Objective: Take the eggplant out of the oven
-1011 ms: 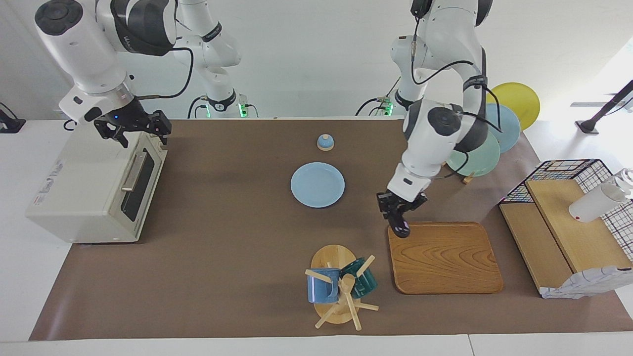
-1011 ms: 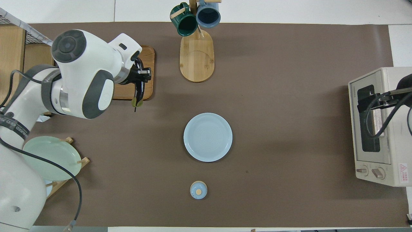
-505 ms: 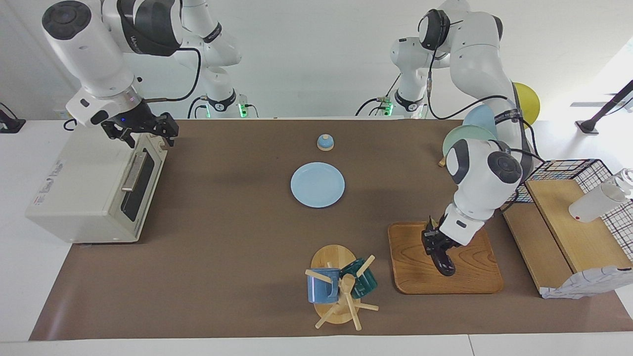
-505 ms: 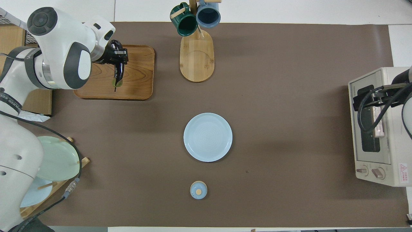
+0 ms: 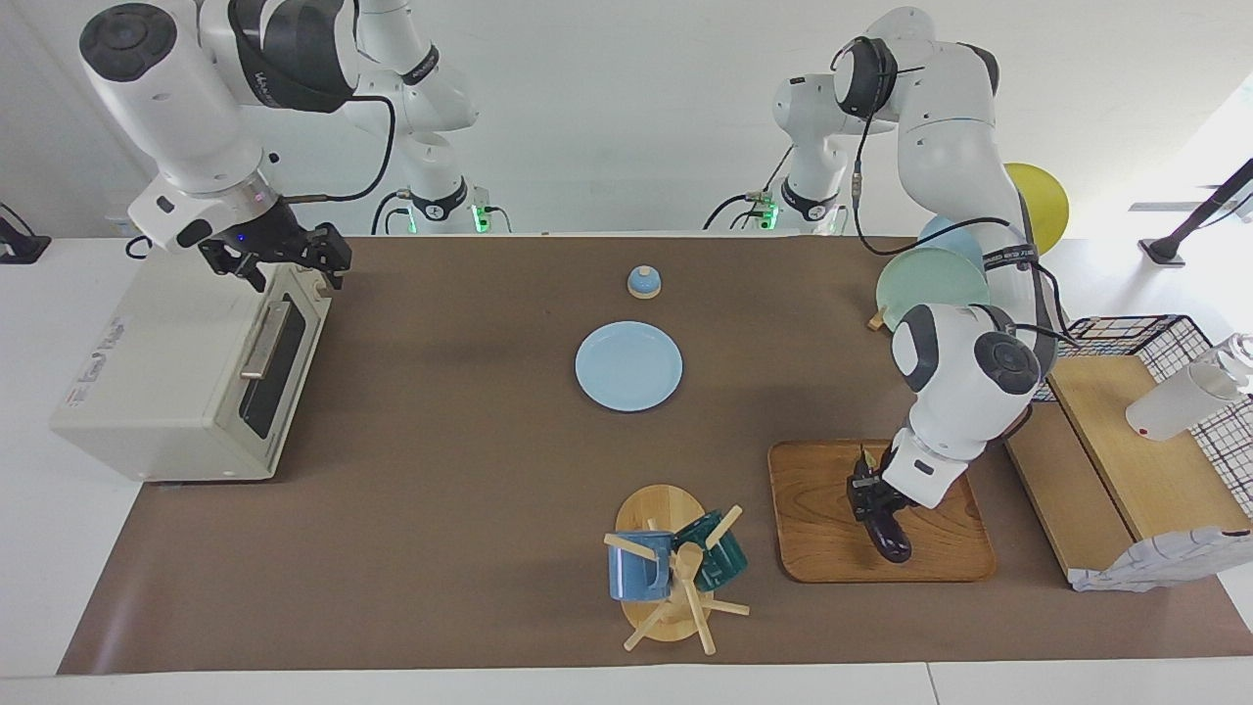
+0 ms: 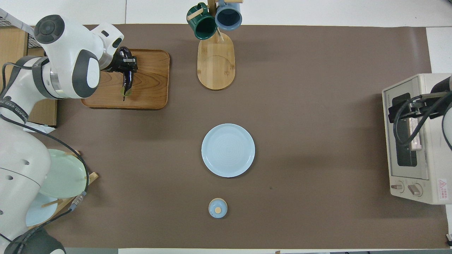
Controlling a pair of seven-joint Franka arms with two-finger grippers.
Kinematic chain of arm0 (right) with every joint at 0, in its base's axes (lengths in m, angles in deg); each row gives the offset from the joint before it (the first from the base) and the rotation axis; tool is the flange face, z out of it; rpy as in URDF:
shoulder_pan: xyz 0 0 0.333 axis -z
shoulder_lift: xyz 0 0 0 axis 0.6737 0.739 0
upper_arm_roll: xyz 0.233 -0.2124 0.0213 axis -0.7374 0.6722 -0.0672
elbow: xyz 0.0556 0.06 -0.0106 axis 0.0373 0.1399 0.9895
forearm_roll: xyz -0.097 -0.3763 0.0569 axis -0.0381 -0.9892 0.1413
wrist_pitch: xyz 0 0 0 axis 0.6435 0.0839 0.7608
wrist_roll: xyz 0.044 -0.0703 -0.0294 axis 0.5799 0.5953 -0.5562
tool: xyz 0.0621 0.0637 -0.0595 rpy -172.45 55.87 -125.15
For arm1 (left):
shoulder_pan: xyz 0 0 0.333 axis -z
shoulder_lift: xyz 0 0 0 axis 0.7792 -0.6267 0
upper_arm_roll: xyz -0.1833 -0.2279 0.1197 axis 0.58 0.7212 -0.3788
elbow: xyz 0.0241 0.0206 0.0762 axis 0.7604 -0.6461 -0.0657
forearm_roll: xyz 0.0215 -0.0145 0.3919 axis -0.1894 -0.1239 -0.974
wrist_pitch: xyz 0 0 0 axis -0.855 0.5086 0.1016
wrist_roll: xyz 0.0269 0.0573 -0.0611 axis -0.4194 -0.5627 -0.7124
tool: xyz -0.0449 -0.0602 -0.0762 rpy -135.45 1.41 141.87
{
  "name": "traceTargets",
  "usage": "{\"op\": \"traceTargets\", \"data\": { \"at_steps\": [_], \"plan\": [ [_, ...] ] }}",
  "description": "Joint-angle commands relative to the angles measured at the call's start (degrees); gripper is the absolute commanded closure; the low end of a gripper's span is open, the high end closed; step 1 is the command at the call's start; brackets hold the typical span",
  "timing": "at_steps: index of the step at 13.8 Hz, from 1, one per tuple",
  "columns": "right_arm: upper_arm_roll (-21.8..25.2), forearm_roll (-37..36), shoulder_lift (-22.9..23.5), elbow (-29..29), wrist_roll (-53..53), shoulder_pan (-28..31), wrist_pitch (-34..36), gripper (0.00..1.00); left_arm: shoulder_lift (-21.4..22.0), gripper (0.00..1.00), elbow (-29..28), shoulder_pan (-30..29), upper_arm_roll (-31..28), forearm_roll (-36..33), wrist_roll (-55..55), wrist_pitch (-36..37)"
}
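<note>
Carrying the eggplant (image 5: 884,527) from the tray's near corner to over the middle of the wooden tray (image 5: 817,509), with the left hand (image 5: 871,499) clenched on it, lowering until touching or nearly touching the wood. Meaning removal is done, with only release remaining. Lying in the overhead view with long axis running twelve to six, stem end pointing to six, toward the robots. Hovering released over the closed oven (image 5: 166,382): the right hand (image 5: 284,262), waiting.
</note>
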Motion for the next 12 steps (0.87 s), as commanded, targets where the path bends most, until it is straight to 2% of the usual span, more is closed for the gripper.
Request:
{"op": "traceTargets", "data": {
  "at_steps": [1,2,3,6,8,12],
  "plan": [
    [0.1,1.2,-1.1,0.6,0.2,0.7,0.4,0.0,1.4,1.0,-3.4,-0.2,0.1,-0.9,2.0,-2.8],
    [0.2,1.2,-1.0,0.4,0.3,0.7,0.4,0.0,1.6,0.85,-3.6,-0.3,0.1,-0.9,2.4,-2.8],
    [0.6,1.3,-0.9,0.2,0.3,0.7,0.6,0.0,1.6,0.01,-3.6,-0.3,0.1,-0.9,2.4,-2.8],
    [0.9,2.5,-1.1,0.0,0.4,1.3,0.9,0.0,1.8,0.0,-2.8,-0.4,-0.1,-0.9,2.5,-1.8],
    [0.9,2.7,-1.6,0.0,0.4,1.6,0.9,0.0,3.9,0.0,-2.9,-0.7,-0.1,-0.9,2.5,-0.6],
    [0.3,2.7,-1.9,0.0,0.2,1.3,0.1,0.0,13.2,0.0,-3.1,-2.3,-0.5,-0.7,0.3,7.6]
  ]
}}
